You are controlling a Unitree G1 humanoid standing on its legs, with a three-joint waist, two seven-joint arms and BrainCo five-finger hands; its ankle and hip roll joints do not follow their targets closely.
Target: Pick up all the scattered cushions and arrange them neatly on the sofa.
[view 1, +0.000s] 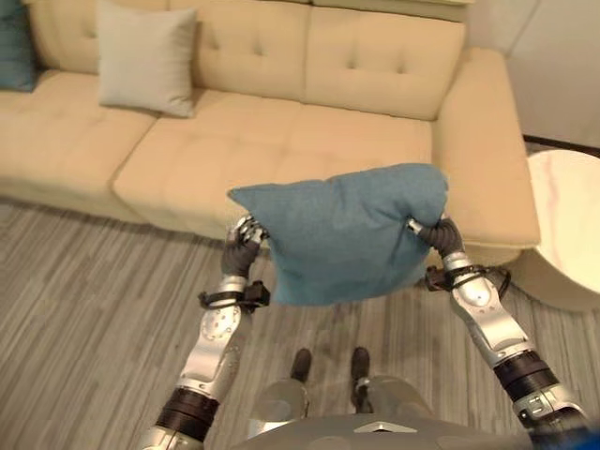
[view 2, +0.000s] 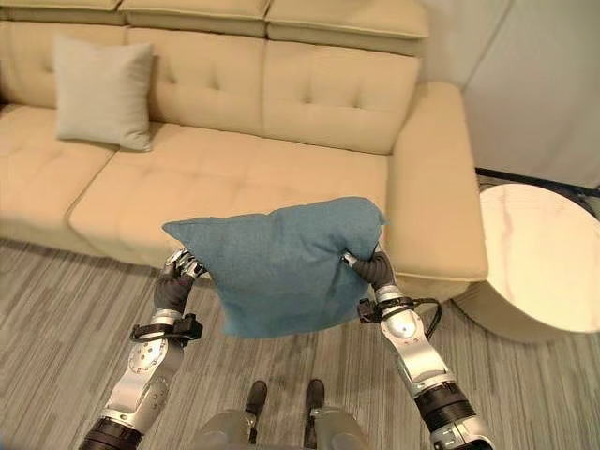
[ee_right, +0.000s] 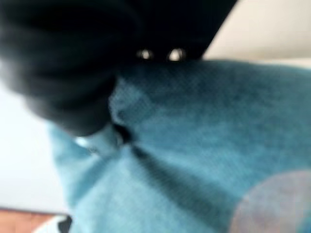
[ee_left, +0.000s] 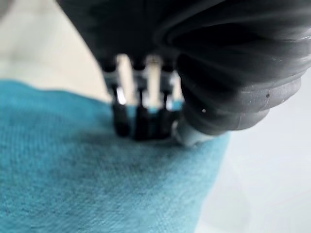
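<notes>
With my left hand (view 1: 246, 246) and right hand (view 1: 433, 234) pinching the teal cushion (view 1: 347, 230) by its side edges, I should carry it level over the sofa (view 1: 281, 150) seat's front edge and prop it against the backrest.

Three cushions are counted: one teal cushion (view 1: 347, 230) held in the air in front of the sofa (view 1: 281, 141), one beige cushion (view 1: 145, 58) leaning on the sofa's backrest, and one darker teal cushion (view 1: 14, 47) at the sofa's far left. One sofa and one round white side table (view 2: 539, 253) beside the sofa's right armrest are counted.
</notes>
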